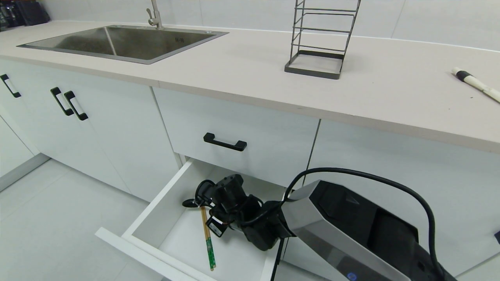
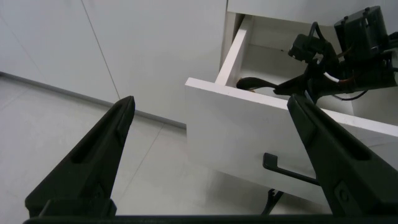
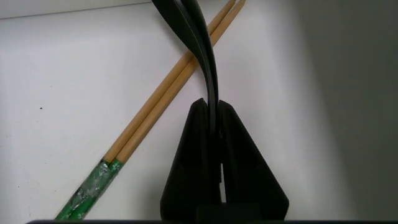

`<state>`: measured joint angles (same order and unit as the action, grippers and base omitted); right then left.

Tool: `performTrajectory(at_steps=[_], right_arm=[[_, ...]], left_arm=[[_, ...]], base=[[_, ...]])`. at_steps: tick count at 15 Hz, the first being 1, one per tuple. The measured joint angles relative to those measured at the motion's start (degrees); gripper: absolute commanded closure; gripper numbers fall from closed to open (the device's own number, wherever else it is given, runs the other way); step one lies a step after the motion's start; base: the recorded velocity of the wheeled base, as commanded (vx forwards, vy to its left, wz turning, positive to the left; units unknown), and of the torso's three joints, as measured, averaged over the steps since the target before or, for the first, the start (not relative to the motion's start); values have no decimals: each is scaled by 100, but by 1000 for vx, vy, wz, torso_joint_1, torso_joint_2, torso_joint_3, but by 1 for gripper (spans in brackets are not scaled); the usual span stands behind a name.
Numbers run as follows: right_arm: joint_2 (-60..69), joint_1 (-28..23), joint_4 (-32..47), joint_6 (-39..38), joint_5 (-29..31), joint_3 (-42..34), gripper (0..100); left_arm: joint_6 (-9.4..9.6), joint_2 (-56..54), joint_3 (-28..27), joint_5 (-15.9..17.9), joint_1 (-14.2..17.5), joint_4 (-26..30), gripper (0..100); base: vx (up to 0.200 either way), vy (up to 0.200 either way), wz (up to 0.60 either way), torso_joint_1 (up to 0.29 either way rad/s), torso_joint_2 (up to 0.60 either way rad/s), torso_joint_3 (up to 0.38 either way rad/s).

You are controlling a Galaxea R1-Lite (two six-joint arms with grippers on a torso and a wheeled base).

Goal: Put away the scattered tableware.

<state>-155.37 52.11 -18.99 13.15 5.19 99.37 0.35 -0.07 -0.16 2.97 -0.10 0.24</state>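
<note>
A white drawer (image 1: 117, 237) stands pulled out below the counter. Inside it lies a pair of wooden chopsticks (image 1: 207, 238) with green ends. My right gripper (image 1: 201, 197) is down in the drawer, shut on the handle of a black spoon (image 1: 190, 203). In the right wrist view the spoon (image 3: 198, 43) rises from between the closed fingers (image 3: 186, 155) and crosses over the chopsticks (image 3: 155, 112). My left gripper (image 2: 211, 102) is open, its fingers spread wide, outside the drawer front (image 2: 249, 143) and above the floor. Past it the spoon (image 2: 255, 83) shows inside the drawer.
On the counter are a steel sink (image 1: 117, 41) at the back left, a dark wire rack (image 1: 320, 39) in the middle and a white utensil with a black band (image 1: 474, 82) at the far right. A closed drawer with a black handle (image 1: 224, 142) sits above the open one.
</note>
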Motion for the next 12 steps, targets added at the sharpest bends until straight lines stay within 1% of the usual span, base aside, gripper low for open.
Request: performTrajectory(at_steps=[5, 9, 10, 12], right_arm=[[10, 28, 134, -24, 0, 69, 0], [405, 207, 138, -22, -11, 27, 0], [595, 279, 132, -24, -9, -46, 0], [1063, 478, 93, -24, -11, -422, 0]], left_arm=[[-2, 0, 0, 2, 0, 0, 0], [0, 0, 0, 2, 0, 2, 0], [0, 0, 0, 2, 0, 0, 0], [0, 0, 0, 2, 0, 2, 0]], base=[[0, 0, 0, 0, 0, 0], [0, 0, 0, 0, 0, 0], [0, 0, 0, 0, 0, 0], [0, 0, 0, 0, 0, 0]])
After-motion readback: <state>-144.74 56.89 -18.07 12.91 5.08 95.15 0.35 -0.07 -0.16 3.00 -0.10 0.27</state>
